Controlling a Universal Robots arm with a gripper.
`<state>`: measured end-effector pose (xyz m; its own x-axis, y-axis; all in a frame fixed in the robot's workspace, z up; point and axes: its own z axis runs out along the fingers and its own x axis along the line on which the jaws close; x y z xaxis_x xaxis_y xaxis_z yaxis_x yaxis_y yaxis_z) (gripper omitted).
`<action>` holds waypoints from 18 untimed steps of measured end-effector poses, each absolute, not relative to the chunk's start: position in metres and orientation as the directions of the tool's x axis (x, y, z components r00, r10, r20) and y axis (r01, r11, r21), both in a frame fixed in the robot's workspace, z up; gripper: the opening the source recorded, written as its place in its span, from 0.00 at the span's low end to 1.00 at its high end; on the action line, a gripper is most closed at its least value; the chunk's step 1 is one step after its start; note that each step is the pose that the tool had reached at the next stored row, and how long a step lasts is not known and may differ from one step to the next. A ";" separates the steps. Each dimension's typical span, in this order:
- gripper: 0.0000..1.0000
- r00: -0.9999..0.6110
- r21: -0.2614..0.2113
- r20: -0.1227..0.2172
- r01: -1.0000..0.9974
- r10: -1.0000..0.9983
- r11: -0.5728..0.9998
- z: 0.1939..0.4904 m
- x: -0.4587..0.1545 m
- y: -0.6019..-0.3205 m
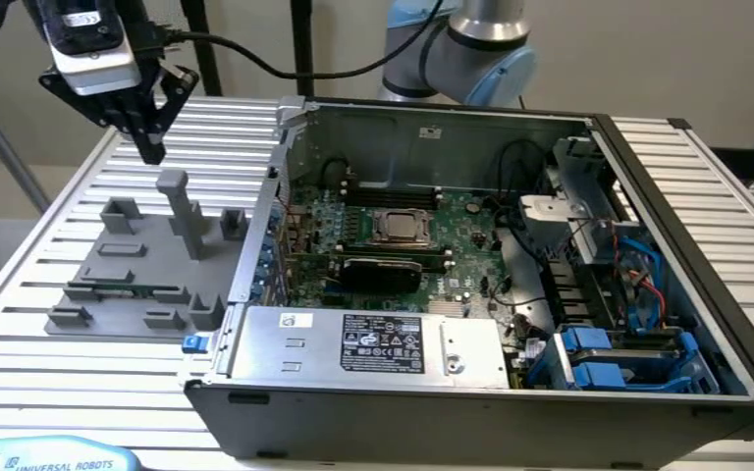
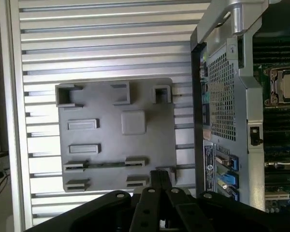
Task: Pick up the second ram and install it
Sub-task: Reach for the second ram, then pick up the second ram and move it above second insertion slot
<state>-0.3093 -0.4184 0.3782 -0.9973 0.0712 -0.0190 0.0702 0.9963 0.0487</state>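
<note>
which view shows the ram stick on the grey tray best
The exterior view: the second ram shows its green face there, lying along the near part of the grey tray. The wrist view sees it from above, edge-on, so the second ram appears as just a thin dark strip.

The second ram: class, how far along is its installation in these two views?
Done: nothing yet; the ram lies in the grey tray, outside the case. In hand: the end effector hangs over the tray, shut and empty. Left: gripping the ram and seating it on the motherboard.
</note>
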 end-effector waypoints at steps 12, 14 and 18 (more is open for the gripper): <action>0.11 -0.997 0.049 -0.019 0.070 0.071 0.996 0.364 -0.363 -0.426; 0.11 -0.997 0.048 -0.019 0.070 0.071 0.996 0.361 -0.369 -0.426; 0.11 -0.997 0.048 -0.017 0.070 0.071 0.996 0.355 -0.377 -0.426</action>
